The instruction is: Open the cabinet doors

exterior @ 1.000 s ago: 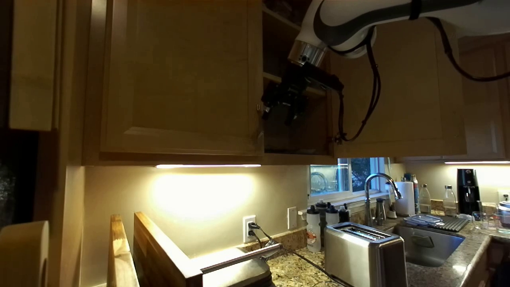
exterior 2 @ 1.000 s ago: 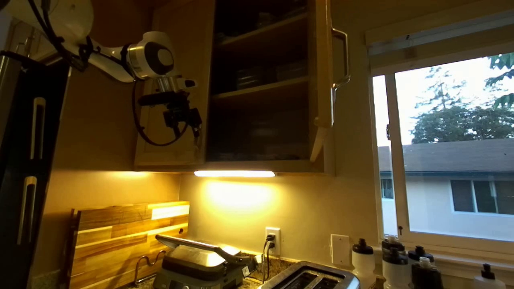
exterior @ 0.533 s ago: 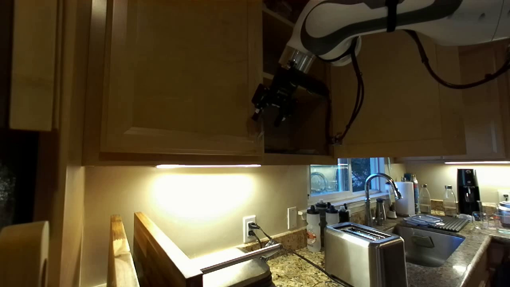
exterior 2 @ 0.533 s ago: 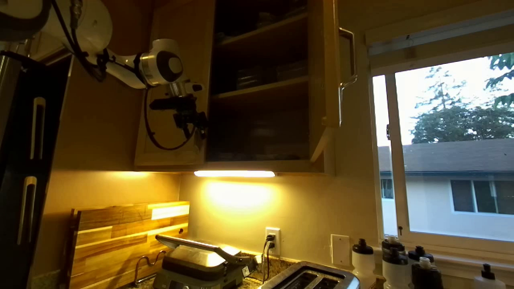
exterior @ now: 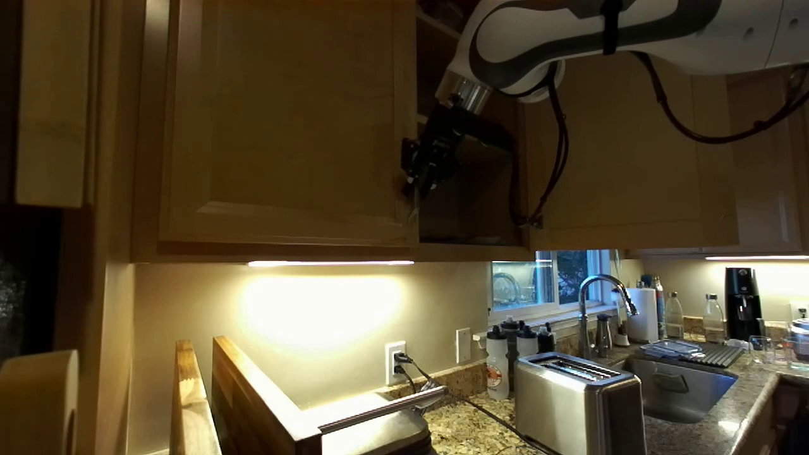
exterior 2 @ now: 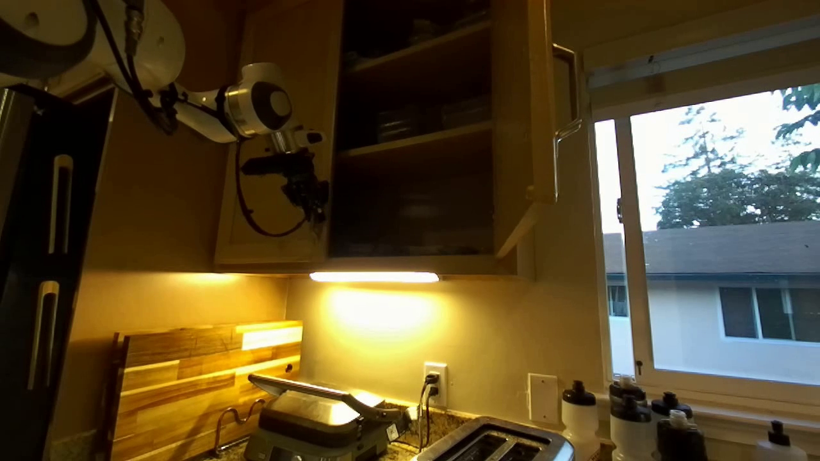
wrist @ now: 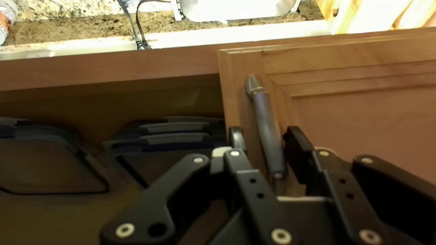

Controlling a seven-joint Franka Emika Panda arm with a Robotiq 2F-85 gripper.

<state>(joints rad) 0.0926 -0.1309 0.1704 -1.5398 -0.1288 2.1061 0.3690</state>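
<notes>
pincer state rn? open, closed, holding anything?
Pincer: open, jaws apart with the cabinet door handle between them in the wrist view, a gap beside it; not clamped.

In an exterior view, a white robot arm [exterior 2: 259, 105] ends in a black gripper [exterior 2: 316, 214] before the closed light tan wooden cabinet door [exterior 2: 285, 57], near its free edge; whether they touch cannot be told. The matching tan wooden door [exterior 2: 539, 121] with a silver bar handle [exterior 2: 575, 89] stands swung out toward the white-framed window [exterior 2: 634, 288], baring wooden shelves [exterior 2: 416, 139]. Beneath glows a white strip light [exterior 2: 375, 277], and lower down are a striped wooden cutting board [exterior 2: 205, 384], a silver-and-black grill [exterior 2: 314, 410], a silver-grey metal toaster [exterior 2: 503, 445] and mostly black-capped squeeze bottles [exterior 2: 631, 426].
</notes>
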